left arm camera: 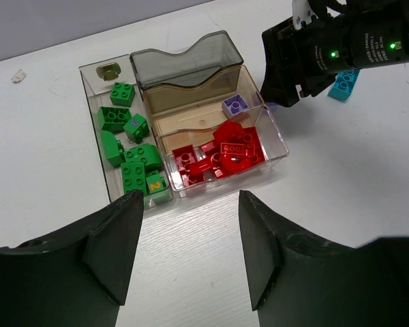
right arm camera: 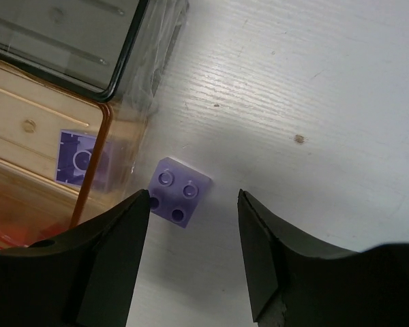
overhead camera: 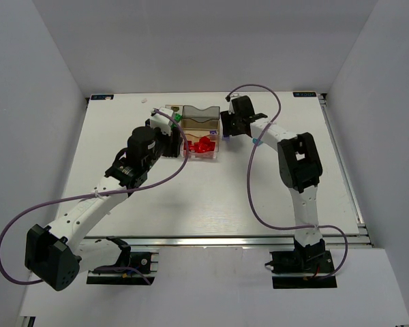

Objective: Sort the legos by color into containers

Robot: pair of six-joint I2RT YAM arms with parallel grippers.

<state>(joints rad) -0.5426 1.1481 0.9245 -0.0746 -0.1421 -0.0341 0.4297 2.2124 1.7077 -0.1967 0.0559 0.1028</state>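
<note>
The clear brown-tinted organizer tray (overhead camera: 202,114) stands at the table's middle back. In the left wrist view the tray (left arm camera: 191,56) holds several green legos (left arm camera: 131,148) in its long narrow compartment, several red legos (left arm camera: 221,157) in the near compartment and one lilac lego (left arm camera: 235,104) in the middle one. My left gripper (left arm camera: 191,228) is open and empty above bare table just in front of the tray. My right gripper (right arm camera: 193,204) is open over a lilac lego (right arm camera: 178,191) that lies on the table beside the tray wall (right arm camera: 126,65), close to my left finger.
A light blue lego (left arm camera: 344,85) lies on the table to the right of the tray, beside the right arm (left arm camera: 286,75). The tray's far compartment (left arm camera: 177,68) looks empty. The lilac lego inside the tray (right arm camera: 82,160) shows through the wall.
</note>
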